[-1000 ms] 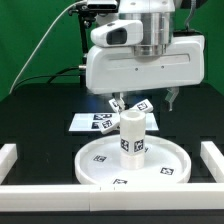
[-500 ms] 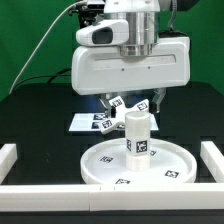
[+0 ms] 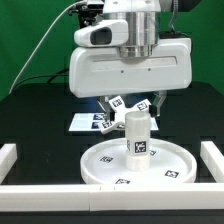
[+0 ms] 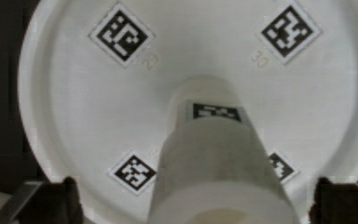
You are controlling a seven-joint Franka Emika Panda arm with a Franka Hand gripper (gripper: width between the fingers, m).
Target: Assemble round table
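Several square tags [image 3: 139,150] on disc [image 3: 100,166], upright leg [image 3: 136,132], gripper [image 4: 202,200] seemingly straddling it

Black table [image 3: 40,112] is taking up most of the exterior view. Marker board [image 3: 82,122] is lying flat on it near the middle, its tags facing up and its right part hidden. White left rail [image 3: 8,158] is sitting at the exterior view's left edge, and white right rail [image 3: 212,158] is sitting at the right edge. Front rail [image 3: 50,197] is running across the near edge. Green backdrop [image 3: 30,40] is hanging behind the table.
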